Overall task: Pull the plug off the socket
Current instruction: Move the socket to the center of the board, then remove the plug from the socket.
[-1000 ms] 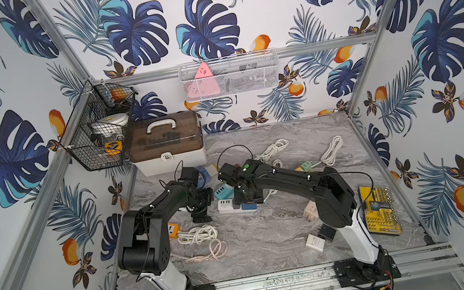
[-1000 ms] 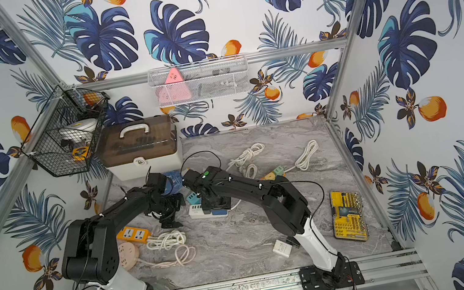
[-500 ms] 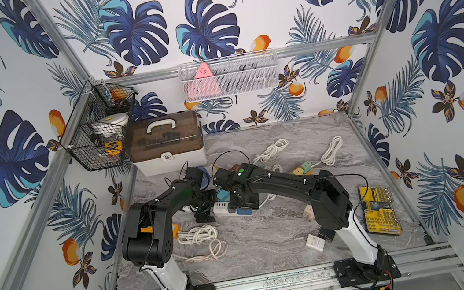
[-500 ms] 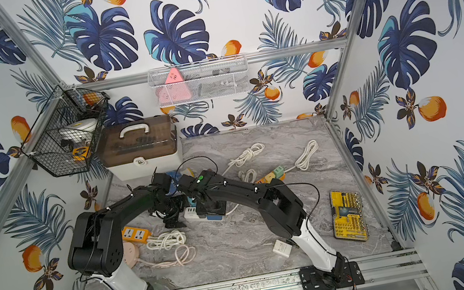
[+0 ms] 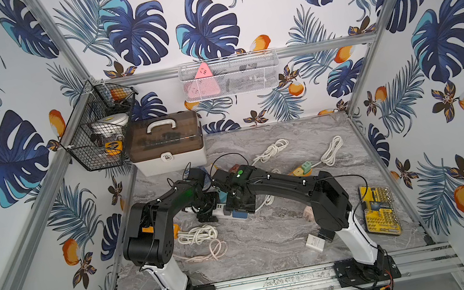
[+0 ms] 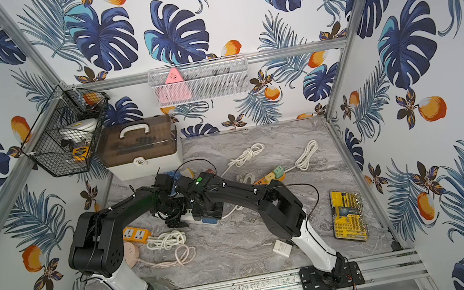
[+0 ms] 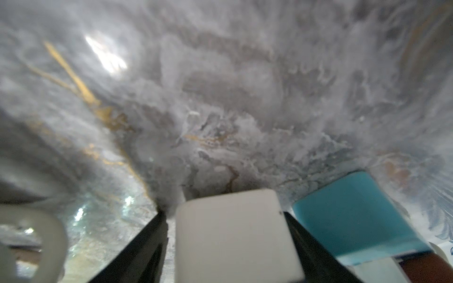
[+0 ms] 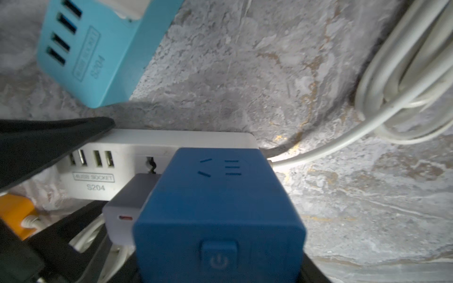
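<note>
Over the socket (image 8: 147, 139), the left arm (image 5: 166, 201) arches down.

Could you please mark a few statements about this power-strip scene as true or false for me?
1. The dark blue adapter stands on the white power strip. True.
2. The yellow bit case lies beside the left arm's base. False: it lies out past the right arm.
3. The light blue USB block lies apart from the white power strip. True.
4. The toolbox has its lid raised. False: the lid is shut.
5. The left hand has a white block between its fingers. True.
</note>
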Available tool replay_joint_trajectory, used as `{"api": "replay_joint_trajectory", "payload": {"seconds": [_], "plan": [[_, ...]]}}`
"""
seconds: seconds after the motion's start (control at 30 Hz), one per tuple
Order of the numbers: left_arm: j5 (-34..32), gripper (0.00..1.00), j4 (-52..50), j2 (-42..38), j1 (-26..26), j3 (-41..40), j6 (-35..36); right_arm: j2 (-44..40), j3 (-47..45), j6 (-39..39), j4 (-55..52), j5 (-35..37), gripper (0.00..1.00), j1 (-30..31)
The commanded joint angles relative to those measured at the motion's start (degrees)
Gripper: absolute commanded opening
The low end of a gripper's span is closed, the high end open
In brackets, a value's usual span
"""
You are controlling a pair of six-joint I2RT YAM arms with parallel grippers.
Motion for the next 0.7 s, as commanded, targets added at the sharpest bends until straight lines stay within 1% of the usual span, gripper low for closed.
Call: {"api": "replay_joint_trajectory", "payload": {"seconds": [0.0, 0.03, 0.1, 0.17, 0.23, 0.27, 0.3, 0.33, 0.4, 0.5, 0.53, 0.6, 0.63, 0.67], "plan": [[-0.56, 0.74, 0.14, 0.69, -0.04, 0.13, 0.07, 0.25, -0.60, 0.91, 1.17, -4.88, 0.33, 0.15], [-0.15, 0.72, -0.17, 1.04, -0.11, 0.31, 0.27, -0.03, -1.21, 0.46, 1.50, -4.98, 0.33, 0.14], [0.15, 0.65, -0.80, 1.46, -0.01, 0.43, 0.60, -0.58, -2.14, -0.66, 1.15, -4.56, 0.39, 0.14], [-0.33, 0.57, -0.98, 1.03, 0.06, 0.06, 0.65, -1.72, -3.05, -2.33, 0.07, -2.77, 0.50, 0.05], [-1.28, 0.45, -1.70, 0.63, 0.12, 0.34, 1.22, -3.60, -4.91, -5.02, 1.05, -2.22, 0.59, -0.08], [-1.65, 0.38, -2.22, 0.80, 0.22, 0.70, 2.07, -4.93, -6.17, -7.38, 2.35, -2.13, 0.66, -0.13], [-1.78, 0.31, -2.80, 1.15, 0.40, 1.21, 3.04, -6.27, -7.29, -10.33, 3.84, -1.93, 0.71, -0.11], [-1.79, 0.25, -3.16, 1.44, 0.62, 1.64, 3.95, -7.43, -8.20, -13.29, 4.76, -1.57, 0.74, -0.16], [-2.09, 0.13, -3.83, 1.89, 1.02, 1.94, 5.73, -11.20, -10.99, -20.91, 8.19, -2.39, 0.84, -0.52], [-1.81, 0.02, -3.28, 2.11, 1.82, 1.46, 8.03, -16.77, -14.38, -32.49, 11.23, -2.98, 0.98, -1.30], [-1.55, 0.00, -3.21, 2.35, 2.08, 1.46, 8.79, -18.28, -15.59, -36.46, 12.50, -4.10, 1.00, -1.61], [-1.35, 0.00, -3.12, 2.75, 2.38, 1.71, 10.39, -21.01, -18.56, -46.45, 14.56, -7.05, 1.00, -2.53], [-1.32, 0.00, -3.07, 2.89, 2.37, 2.00, 11.09, -21.96, -19.92, -50.21, 14.73, -6.35, 1.00, -2.59], [-1.42, 0.00, -3.59, 3.24, 2.37, 2.63, 12.00, -23.01, -21.88, -55.94, 15.43, -6.06, 1.00, -2.59]]}}
